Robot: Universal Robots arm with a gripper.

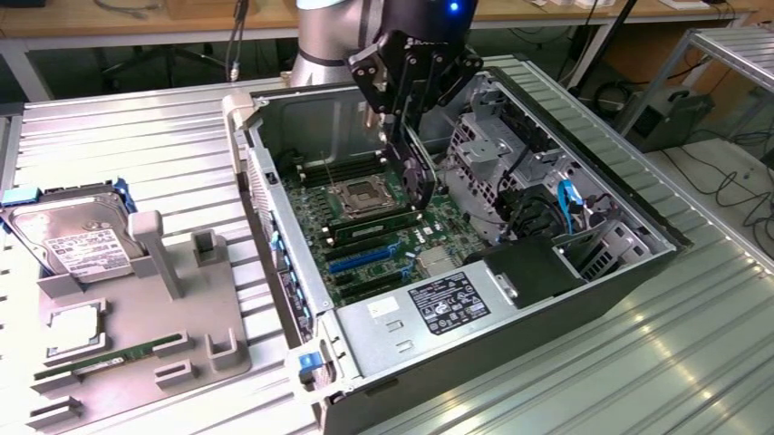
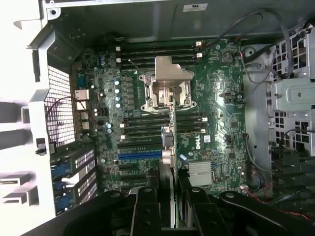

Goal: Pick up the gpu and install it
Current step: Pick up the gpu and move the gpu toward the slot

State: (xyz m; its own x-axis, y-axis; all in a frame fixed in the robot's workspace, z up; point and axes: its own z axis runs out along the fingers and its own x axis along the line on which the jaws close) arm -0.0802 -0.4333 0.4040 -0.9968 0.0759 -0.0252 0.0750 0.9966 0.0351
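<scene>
Stock: one open grey metal computer case [image 1: 508, 362], one green motherboard [image 2: 221, 113], one dark flat gpu card [image 1: 419, 181], one black gripper [image 1: 408, 122], one grey plastic parts tray [image 1: 136, 308], one silver hard drive [image 1: 79, 240], one loose narrow green memory stick [image 1: 109, 356], one square silver processor chip [image 1: 75, 328].

I read the claw [image 1: 409, 122] as black throughout. The gpu [image 1: 420, 177] is dark, almost black. The motherboard [image 1: 405, 231] is green, with black memory slots [image 2: 162, 123] and one bright blue expansion slot [image 1: 362, 260]. The processor socket [image 2: 167, 83] is silver. The computer case [image 1: 272, 172] is bare grey metal, and its rear grille [image 2: 59, 108] carries a fine perforated pattern. A label [image 1: 450, 304] on the case is black with white print. One cable [image 1: 565, 201] is blue. The tabletop [image 1: 604, 372] is silver with parallel ribs. The hard drive [image 1: 72, 240] is silver with a white label, the holder [image 1: 145, 308] is grey, and the memory stick [image 1: 109, 358] is green.
</scene>
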